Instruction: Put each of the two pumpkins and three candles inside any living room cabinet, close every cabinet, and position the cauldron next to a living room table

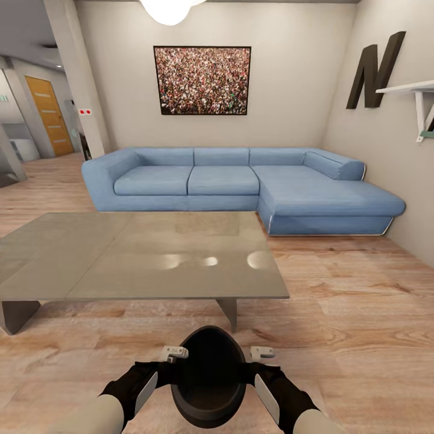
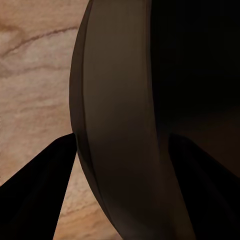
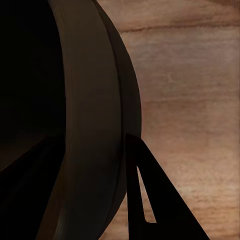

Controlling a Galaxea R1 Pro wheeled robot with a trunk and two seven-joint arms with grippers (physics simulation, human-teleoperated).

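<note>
Here we are in the living room, and the cauldron (image 1: 208, 377) sits low between both arms, right in front of the robot's trunk, mouth open toward us. The left tool (image 1: 172, 354) is clamped onto the left side of the rim and the right tool (image 1: 260, 353) onto the right side, so this is a 2-handed carry, each tool pinching the dark wall with 1 finger inside and 1 outside. The left wrist view bears that out: the cauldron's rim (image 2: 120, 130) runs straight between the 2 dark fingers (image 2: 35, 195), with wooden floor (image 2: 30, 75) beyond. Same story on the right wrist, rim (image 3: 95, 125) wedged between the fingers (image 3: 155, 200).

Now the relation that matters. The worktop (image 1: 150, 253), a low grey slab on dark legs, lies directly ahead, on the far side of the cauldron, its near edge running left to right across the robot's path. The cauldron is near that edge but not up against it; a strip of floor (image 1: 361, 337) shows between them. Neither arm is closer, both are level, so I'd judge the move is straight forward and down, setting the pot on the floor just beside the near edge. Beyond the worktop stands the blue sofa (image 1: 241, 181). No pumpkins, candles or cabinet in sight from here.
</note>
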